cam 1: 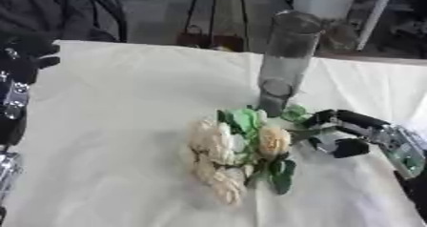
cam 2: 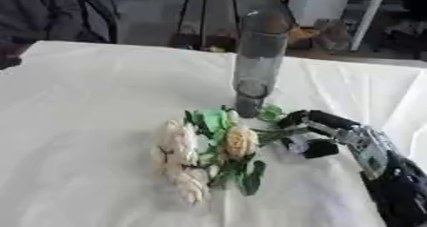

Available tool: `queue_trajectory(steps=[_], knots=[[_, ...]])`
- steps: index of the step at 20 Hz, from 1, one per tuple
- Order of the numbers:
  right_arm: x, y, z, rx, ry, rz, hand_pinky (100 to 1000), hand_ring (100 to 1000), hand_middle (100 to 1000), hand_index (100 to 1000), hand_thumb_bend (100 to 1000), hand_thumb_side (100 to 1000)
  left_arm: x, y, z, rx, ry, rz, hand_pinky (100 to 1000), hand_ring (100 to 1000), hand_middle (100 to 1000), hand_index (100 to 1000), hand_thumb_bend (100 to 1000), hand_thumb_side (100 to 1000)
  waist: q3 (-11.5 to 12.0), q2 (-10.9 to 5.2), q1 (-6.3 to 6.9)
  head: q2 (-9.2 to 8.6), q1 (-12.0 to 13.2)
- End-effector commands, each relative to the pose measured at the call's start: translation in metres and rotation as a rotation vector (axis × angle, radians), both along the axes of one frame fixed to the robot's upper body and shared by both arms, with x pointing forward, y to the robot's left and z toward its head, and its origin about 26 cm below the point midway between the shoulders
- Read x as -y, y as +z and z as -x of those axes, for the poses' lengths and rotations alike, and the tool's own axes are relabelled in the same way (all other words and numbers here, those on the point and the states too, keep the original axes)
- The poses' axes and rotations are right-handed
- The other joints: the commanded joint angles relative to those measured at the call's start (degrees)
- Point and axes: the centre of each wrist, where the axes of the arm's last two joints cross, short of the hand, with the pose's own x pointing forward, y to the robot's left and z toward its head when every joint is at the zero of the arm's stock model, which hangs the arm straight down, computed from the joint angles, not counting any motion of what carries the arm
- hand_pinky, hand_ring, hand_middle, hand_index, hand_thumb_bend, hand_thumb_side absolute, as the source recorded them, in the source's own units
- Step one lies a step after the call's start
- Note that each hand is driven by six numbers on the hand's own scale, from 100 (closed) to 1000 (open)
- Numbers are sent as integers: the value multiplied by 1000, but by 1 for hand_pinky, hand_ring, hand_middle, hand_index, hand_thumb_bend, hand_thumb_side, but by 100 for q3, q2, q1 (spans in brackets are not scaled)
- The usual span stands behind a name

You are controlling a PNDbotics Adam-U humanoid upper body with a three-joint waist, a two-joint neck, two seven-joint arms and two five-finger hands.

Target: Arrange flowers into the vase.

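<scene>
On the cream cloth covering the table, one bunch of cream flowers with green leaves was laid flat, just in front of one tall clear glass vase that stood upright and held no stems. The stem end of the bunch was positioned at the right hand, whose fingers and thumb were open around the green stems, not gripping them, beside the vase base. The left hand was seen at the left edge of the left eye view, well apart from the flowers; its fingers were open. Beyond the far table edge, a grey floor and dark stands were visible. No legible writing was observed.
</scene>
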Motion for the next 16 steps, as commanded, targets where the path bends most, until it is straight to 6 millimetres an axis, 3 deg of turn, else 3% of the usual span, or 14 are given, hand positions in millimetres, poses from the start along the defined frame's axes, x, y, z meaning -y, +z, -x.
queue_trajectory(steps=[1,16], knots=[[-2,11,-4,-7,247,127,818,802,706,852,196,524,0,8,-1,23,-7,-23,804,797,761,748,474,759,0,-50,20,-13,9],[-26,22,-6,120,279,145,779,758,672,836,217,494,0,8,-1,24,-10,-23,804,797,761,748,474,759,-4,-43,29,-14,-3]])
